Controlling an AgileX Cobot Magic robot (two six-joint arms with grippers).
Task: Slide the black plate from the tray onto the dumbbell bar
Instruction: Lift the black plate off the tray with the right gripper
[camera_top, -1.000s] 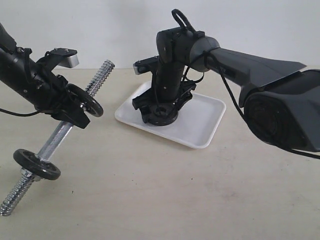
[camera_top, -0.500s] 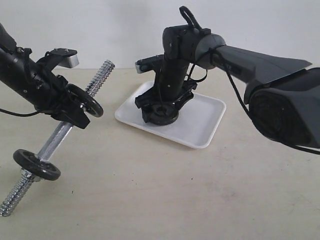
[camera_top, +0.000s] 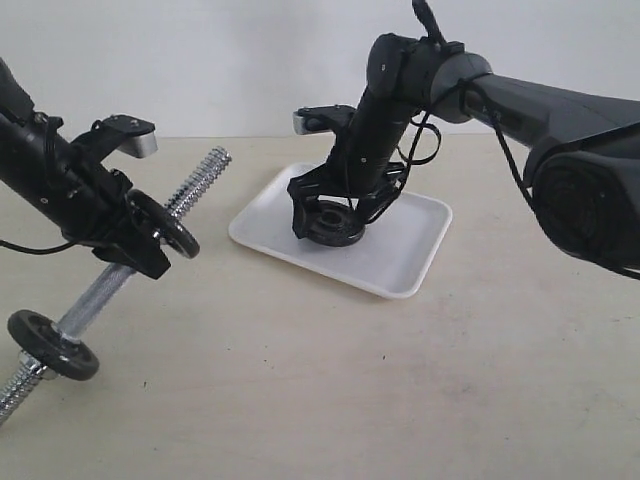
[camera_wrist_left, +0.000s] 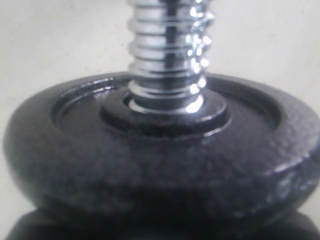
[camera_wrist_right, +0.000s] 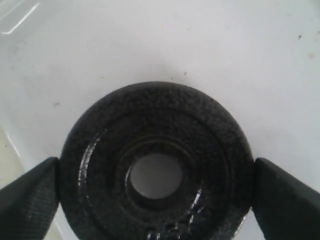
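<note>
Spanning the scene, a pale table (camera_top: 420, 400) with one arm working from each side.

- Right arm reaches down onto the tray (camera_top: 410, 255), which sits far of centre on the table.
- Dumbbell bar (camera_top: 95, 295) is at the left, held slanting, its bare threaded end (camera_top: 205, 165) pointing up and toward the far side. Left gripper (camera_top: 135, 240) is clamped around the shaft. One black disc (camera_top: 170, 225) sits just beside it and a second disc (camera_top: 50, 345) is lower on the bar.
- Black plate (camera_top: 330, 222) is over the tray's left half, tipped so its face shows. Whether it has cleared the tray floor cannot be told.
- Right gripper (camera_top: 332, 218) is closed on the plate. In the wrist view its fingers (camera_wrist_right: 30, 195) press the rim from opposite sides, centre hole clear.

Progress, as judged: grasp made, bar presented. Left to do: carry the plate leftward, line its hole up with the threaded end, slide it on. Plate and bar are well apart.
</note>
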